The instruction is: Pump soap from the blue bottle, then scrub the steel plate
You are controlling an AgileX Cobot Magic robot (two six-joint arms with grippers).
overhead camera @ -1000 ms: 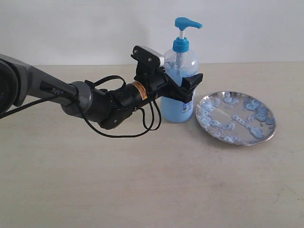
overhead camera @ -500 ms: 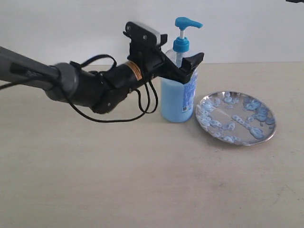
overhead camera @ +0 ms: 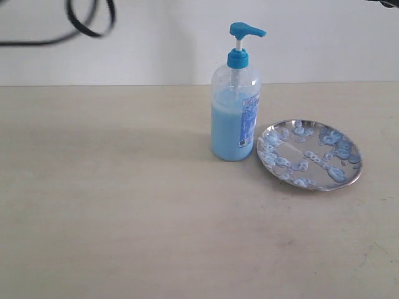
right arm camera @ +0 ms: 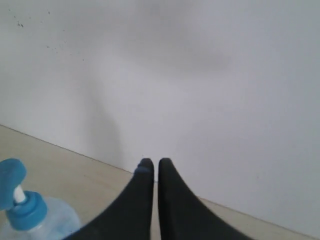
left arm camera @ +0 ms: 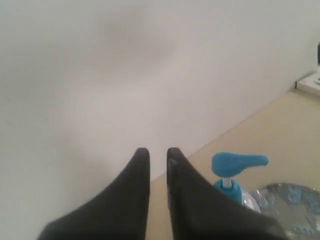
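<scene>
The blue bottle (overhead camera: 235,118) stands upright mid-table, its blue pump head (overhead camera: 244,30) raised and light blue soap (overhead camera: 227,134) filling its lower half. Just right of it lies the steel plate (overhead camera: 312,188), dotted with pale blue soapy blobs (overhead camera: 336,171). Neither gripper shows in the exterior view. My left gripper (left arm camera: 157,152) hangs high, its jaws nearly together on nothing, with the pump head (left arm camera: 239,164) and plate (left arm camera: 295,202) below it. My right gripper (right arm camera: 152,164) is shut and empty, also above the bottle (right arm camera: 27,212).
A black cable loop (overhead camera: 87,18) hangs at the top left of the exterior view, and a dark sliver (overhead camera: 389,2) shows at the top right corner. A white wall backs the beige table (overhead camera: 124,218). A white object (left arm camera: 310,82) sits at the table's far edge.
My left arm, whose open jaws were around the bottle, has lifted up and out of the exterior view; only its cable remains visible. Bottle and plate have not moved.
</scene>
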